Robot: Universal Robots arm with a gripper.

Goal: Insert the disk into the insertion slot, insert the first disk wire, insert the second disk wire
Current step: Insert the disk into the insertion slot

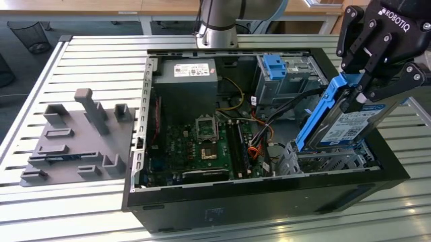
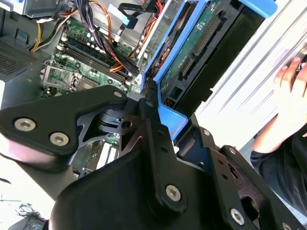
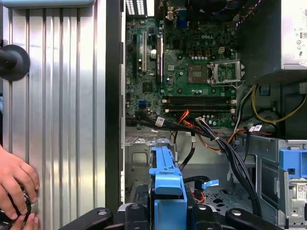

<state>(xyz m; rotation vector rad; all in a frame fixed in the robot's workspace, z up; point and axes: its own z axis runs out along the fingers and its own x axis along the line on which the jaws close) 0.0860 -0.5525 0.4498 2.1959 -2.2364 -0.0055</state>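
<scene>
Step in hand, as judged: disk insertion; the two wiring steps are not yet done. The end effector pinches the upper end of the disk by its blue frame. The disk stands tilted on edge, its lower end at the mouth of the insertion slot, on the exterior view's right of the computer case. Cannot tell whether it has entered. Seating it calls for squaring the frame with the slot walls.

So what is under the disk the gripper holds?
The insertion slot, a perforated silver cage, sits right below the tilted disk in the gripper. The disk's lower end covers the cage's mouth, so its inside cannot be seen.
</scene>
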